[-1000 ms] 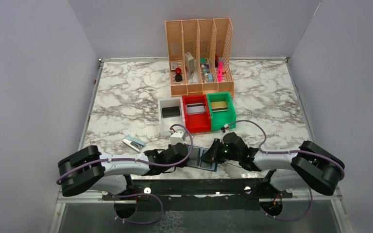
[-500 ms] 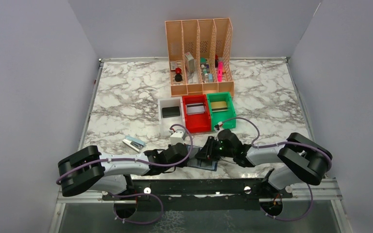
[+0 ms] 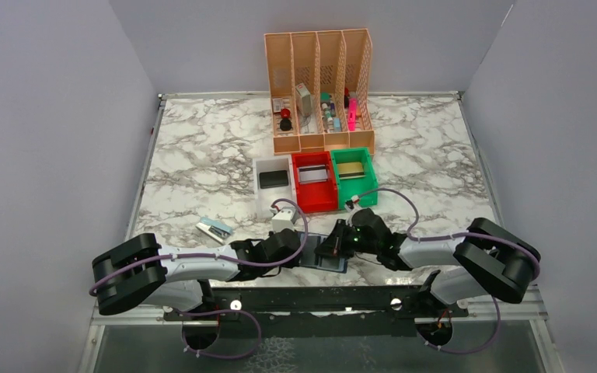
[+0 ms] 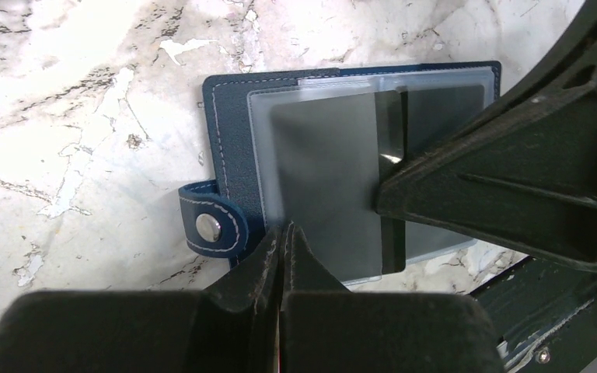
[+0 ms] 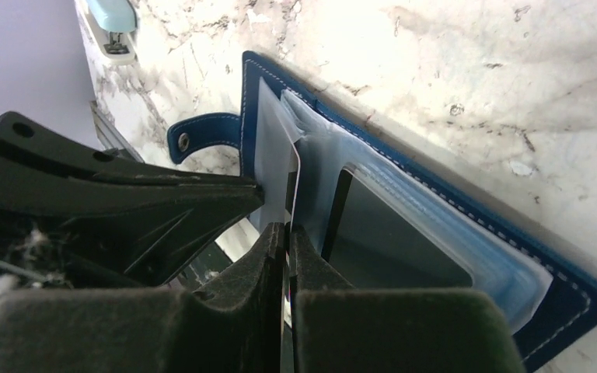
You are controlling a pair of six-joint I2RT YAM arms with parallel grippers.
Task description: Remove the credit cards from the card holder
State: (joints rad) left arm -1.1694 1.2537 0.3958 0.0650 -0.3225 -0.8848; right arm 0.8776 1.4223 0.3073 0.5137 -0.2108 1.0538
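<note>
Card holder (image 4: 228, 140) lies open: navy, white-stitched, with cloudy plastic pockets.

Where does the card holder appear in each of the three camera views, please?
Top external: card holder lower centre.
Left wrist: card holder upper centre, open.
Right wrist: card holder centre to lower right.
Shared landmark: its snap strap, in both wrist views only.

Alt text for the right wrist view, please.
The right gripper is shut on the edge of a clear plastic pocket standing up from the open blue card holder on the marble table. The left gripper meets the holder's clear pockets from the left; a dark card sits in a pocket.
</note>
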